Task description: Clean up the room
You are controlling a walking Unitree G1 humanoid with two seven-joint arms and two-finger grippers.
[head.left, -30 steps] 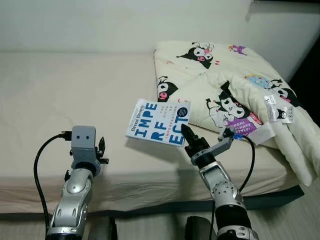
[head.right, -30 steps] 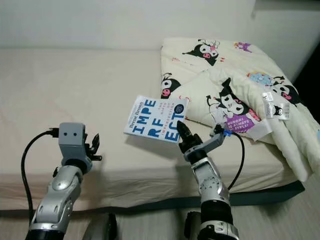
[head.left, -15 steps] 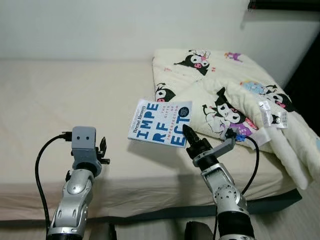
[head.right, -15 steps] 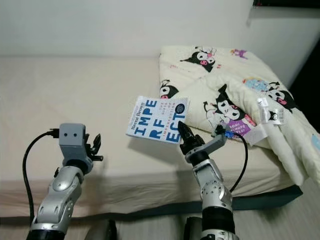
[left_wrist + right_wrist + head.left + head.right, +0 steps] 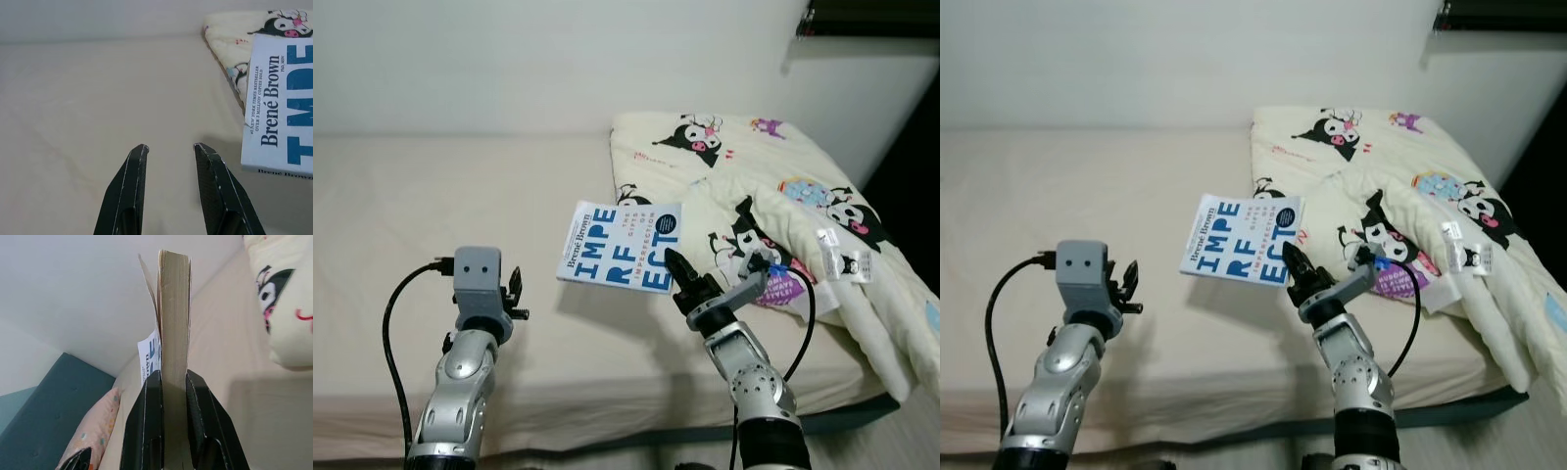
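Between the right gripper's [image 5: 672, 265] jaws: the book [image 5: 621, 246], clamped at its lower edge, held clear above the bed [image 5: 411, 215], blanket [image 5: 773, 196] just beyond. Left gripper [image 5: 168, 149] empty, jaws apart, book beside them. Step looks like carry-off; next needs a place to put it.

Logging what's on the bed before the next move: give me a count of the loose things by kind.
Books: 1, white with blue lettering, lifted clear of the bed, clamped in the right tool
Quilts: 1, cream cartoon-print
Pillows: 1, pink patterned
Total: 3
Left tool open, holding nothing.
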